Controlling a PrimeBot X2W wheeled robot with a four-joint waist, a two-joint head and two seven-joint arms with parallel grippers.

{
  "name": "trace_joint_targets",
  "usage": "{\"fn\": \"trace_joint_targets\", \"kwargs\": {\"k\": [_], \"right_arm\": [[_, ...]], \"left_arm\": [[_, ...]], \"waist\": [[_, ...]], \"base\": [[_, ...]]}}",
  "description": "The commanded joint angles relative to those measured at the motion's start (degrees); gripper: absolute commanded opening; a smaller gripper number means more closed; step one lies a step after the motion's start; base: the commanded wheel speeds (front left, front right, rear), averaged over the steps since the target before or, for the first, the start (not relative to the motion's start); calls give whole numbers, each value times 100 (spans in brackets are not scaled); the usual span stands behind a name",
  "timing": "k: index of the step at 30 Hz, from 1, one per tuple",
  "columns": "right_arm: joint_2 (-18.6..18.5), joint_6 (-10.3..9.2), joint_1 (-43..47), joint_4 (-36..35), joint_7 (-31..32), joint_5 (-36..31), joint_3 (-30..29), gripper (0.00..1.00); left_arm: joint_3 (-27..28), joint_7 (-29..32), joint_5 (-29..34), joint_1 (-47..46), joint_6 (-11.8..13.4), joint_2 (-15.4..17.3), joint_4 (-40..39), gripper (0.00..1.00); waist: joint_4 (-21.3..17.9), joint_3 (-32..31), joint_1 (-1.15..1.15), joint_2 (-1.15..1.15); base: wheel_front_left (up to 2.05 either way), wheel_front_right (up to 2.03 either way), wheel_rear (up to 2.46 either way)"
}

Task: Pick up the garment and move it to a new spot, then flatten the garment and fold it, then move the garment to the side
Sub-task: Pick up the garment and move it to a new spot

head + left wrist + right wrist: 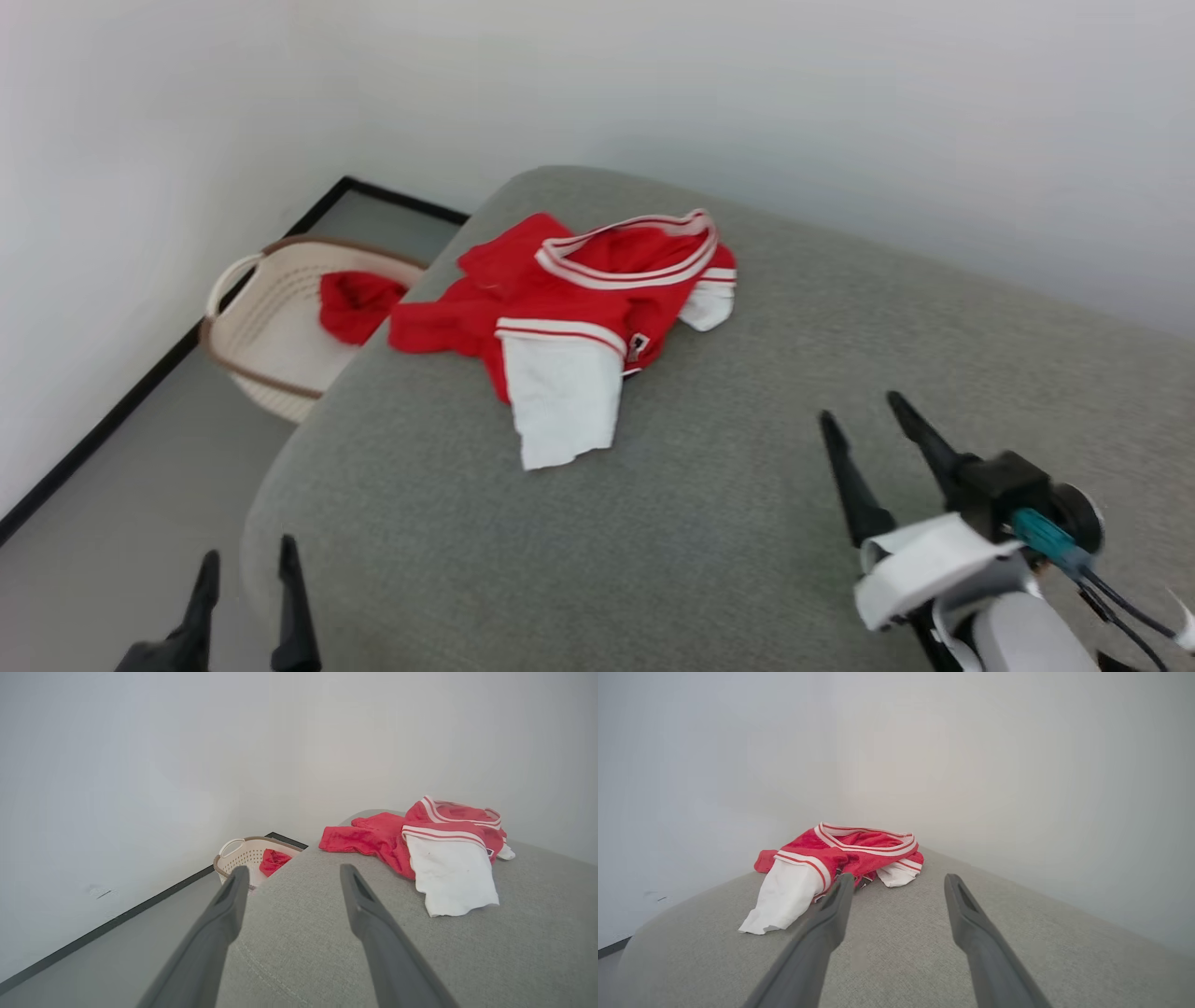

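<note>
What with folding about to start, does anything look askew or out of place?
The garment lies crumpled on the grey cushion, near its left edge, one white sleeve splayed out. Nothing looks spilled or torn.

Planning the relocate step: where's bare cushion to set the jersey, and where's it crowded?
Biggest bare stretch of cushion: between the garment and the near edge, flanked by the left gripper and right gripper. Also bare right of the garment. Crowded: far-left corner, garment at the edge above the basket.

Garment (569,308) is showing red with 2 white sleeves and red-white striped trim, cushion (709,532) is reading grey, basket (266,378) cream with brown rim, cloth (355,303) plain red.
</note>
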Motion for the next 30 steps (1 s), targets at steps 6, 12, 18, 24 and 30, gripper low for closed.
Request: {"fn": "trace_joint_targets", "kwargs": {"k": [6, 12, 18, 24, 30], "right_arm": [[-59, -8, -419, 342, -60, 200, 416, 100], [-133, -8, -560, 557, -127, 314, 524, 100], [-162, -8, -335, 542, -154, 238, 224, 100], [-106, -8, -134, 246, -166, 12, -79, 100], [-59, -8, -457, -20, -97, -220, 27, 100]], "left_arm": [[23, 0, -190, 274, 170, -41, -288, 100], [-86, 0, -276, 302, 179, -47, -346, 100], [-318, 1, -14, -145, -102, 133, -17, 100], [-833, 1, 59, -1349, -415, 630, 702, 100], [-1311, 13, -454, -3073, -492, 1230, 1756, 100]], "waist": [[228, 236, 0, 0], [216, 275, 0, 0], [132, 283, 0, 0], [-180, 439, 0, 0], [-865, 1130, 0, 0]], "base": [[0, 0, 0], [0, 0, 0], [0, 0, 0], [0, 0, 0], [0, 0, 0]]}}
